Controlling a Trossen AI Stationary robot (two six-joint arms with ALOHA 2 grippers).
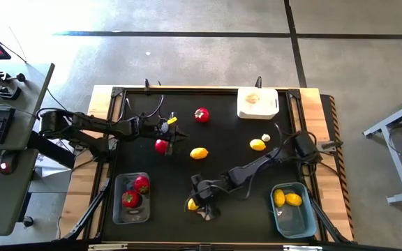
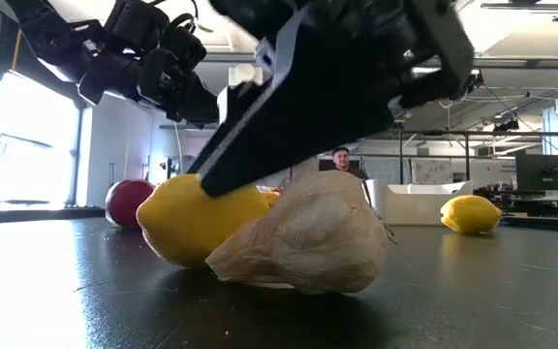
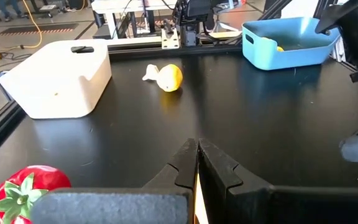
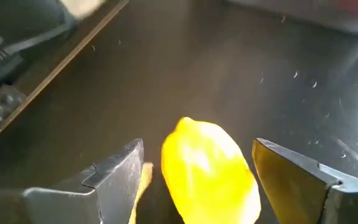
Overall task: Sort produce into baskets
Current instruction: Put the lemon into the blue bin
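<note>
The step in hand is picking up a lemon [image 4: 210, 171] at the near middle of the tabletop [image 1: 229, 132]: the right hand [image 4: 197, 177] stands wide open with one finger on each side of it, gripping nothing yet. Next, I judge, the fingers must close squarely on it without catching the garlic bulb [image 2: 303, 237] touching it, then carry it to the blue basket [image 1: 293, 213] at near right. The lemon is oval, glossy, bright yellow. The left hand [image 3: 196, 171], shut and empty, waits at far left.
</note>
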